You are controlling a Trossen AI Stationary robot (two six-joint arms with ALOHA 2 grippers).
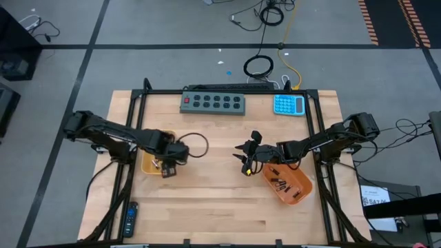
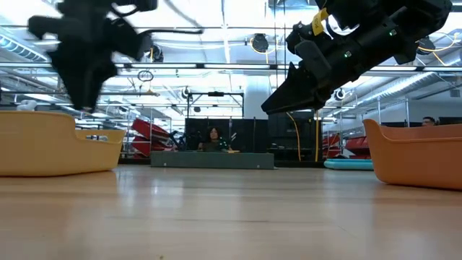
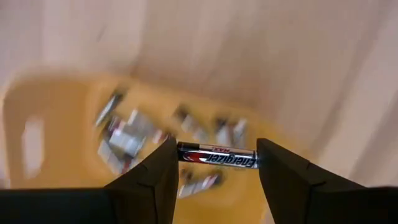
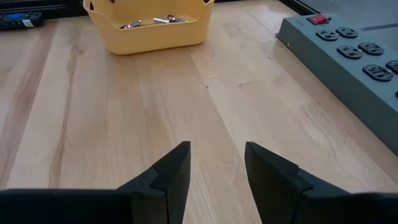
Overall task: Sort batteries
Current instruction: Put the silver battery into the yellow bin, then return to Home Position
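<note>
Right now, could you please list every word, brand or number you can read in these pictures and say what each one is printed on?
"Energizer": on the battery held end to end between the left gripper fingers.
White paper beside the table's right edge: dark print, too small to read.
Calculator, power strip and remote control: no markings legible.

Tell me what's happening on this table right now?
Two robot arms are sorting batteries between a yellow tray and an orange tray. The left gripper holds one battery end to end between its fingers, above the left tray, which already has several batteries in it. The right gripper is open and empty, hovering over bare table beside the right tray, where dark batteries lie. A power strip and a blue calculator sit at the far edge.
</note>
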